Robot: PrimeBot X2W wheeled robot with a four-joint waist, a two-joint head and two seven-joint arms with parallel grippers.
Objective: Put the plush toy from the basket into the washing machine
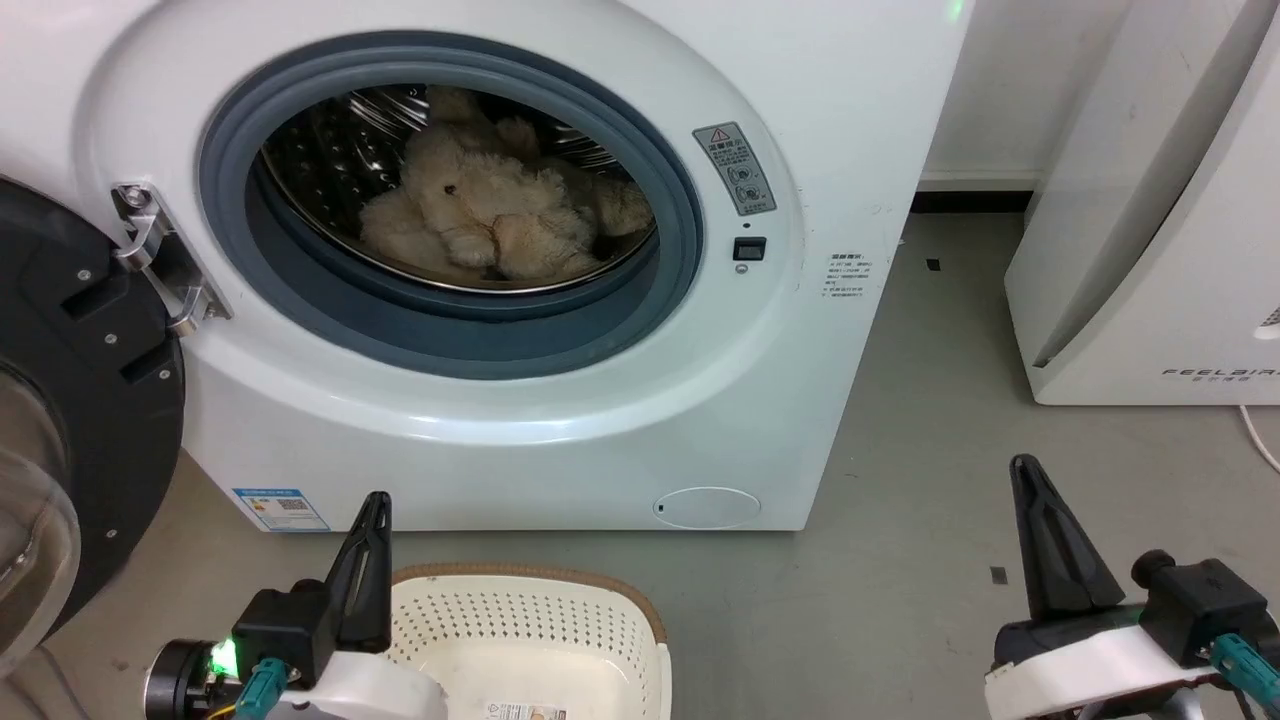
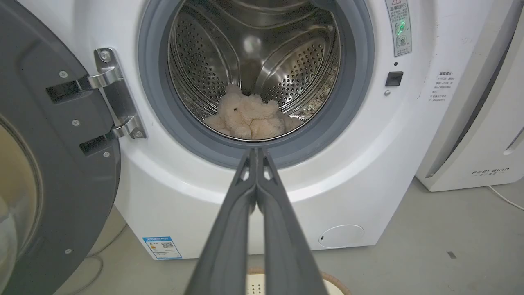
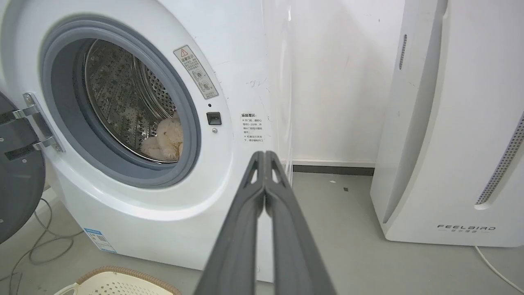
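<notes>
The cream-beige plush toy lies inside the steel drum of the white washing machine, behind the grey gasket; the left wrist view has the toy low in the drum and the right wrist view catches part of it. The black-framed door hangs open at the left. The cream-white basket stands on the floor in front of the machine, holding only its paper label. My left gripper is shut over the basket's left rim. My right gripper is shut above the floor at the lower right. Both hold nothing.
A white slanted appliance lettered FEELBIRD stands to the right of the washer, with a strip of grey floor between them. A white cable runs along the floor by it. Cables lie beneath the open door.
</notes>
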